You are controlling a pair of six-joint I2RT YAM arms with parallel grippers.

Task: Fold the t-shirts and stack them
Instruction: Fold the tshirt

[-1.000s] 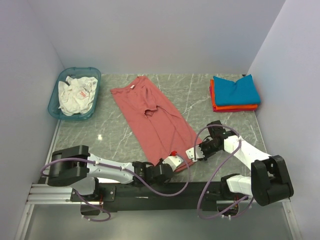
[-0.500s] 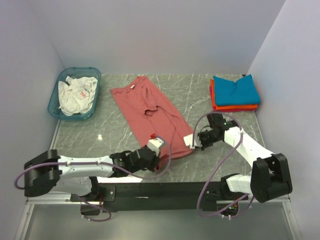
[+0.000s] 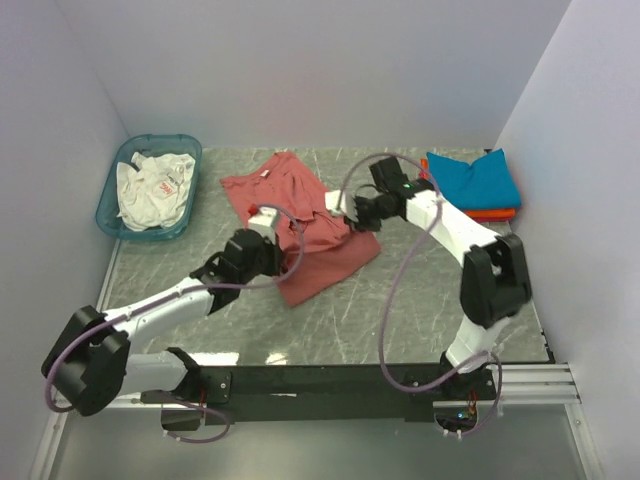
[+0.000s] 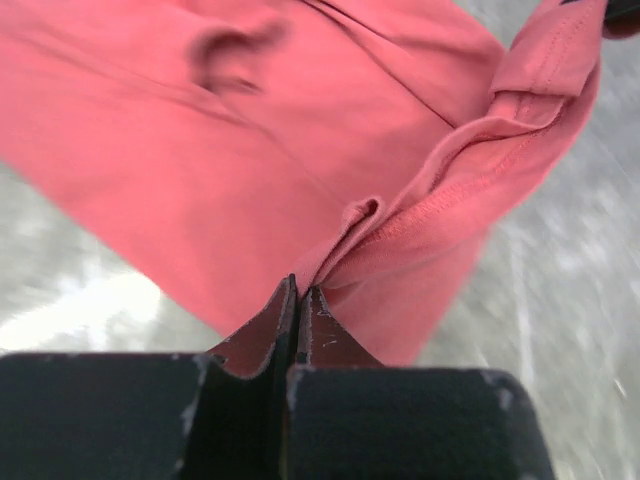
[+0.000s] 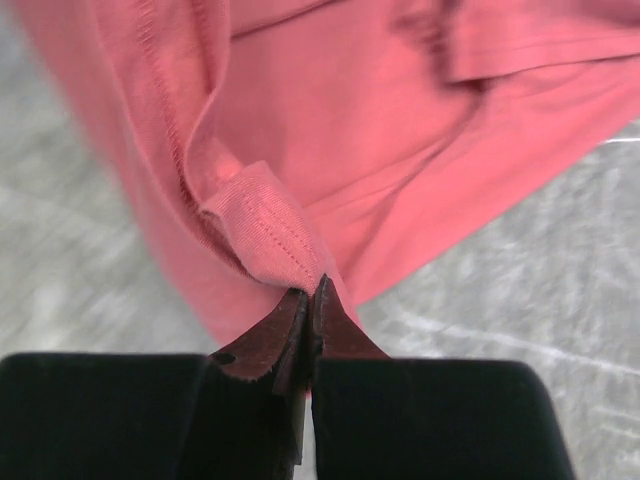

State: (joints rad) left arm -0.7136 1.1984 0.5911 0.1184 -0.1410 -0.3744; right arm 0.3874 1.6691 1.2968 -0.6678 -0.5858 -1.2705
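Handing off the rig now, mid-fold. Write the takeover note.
Left gripper: shut on the red t-shirt, at a hemmed edge.
Right gripper: shut on another edge of it.
The red t-shirt lies mid-table, its bottom doubled toward the collar. The teal t-shirt lies folded on the orange t-shirt, far right.
Done: two stacked.
Left: finish this fold and stack the red one. Crumpled white cloth sits in the basket.
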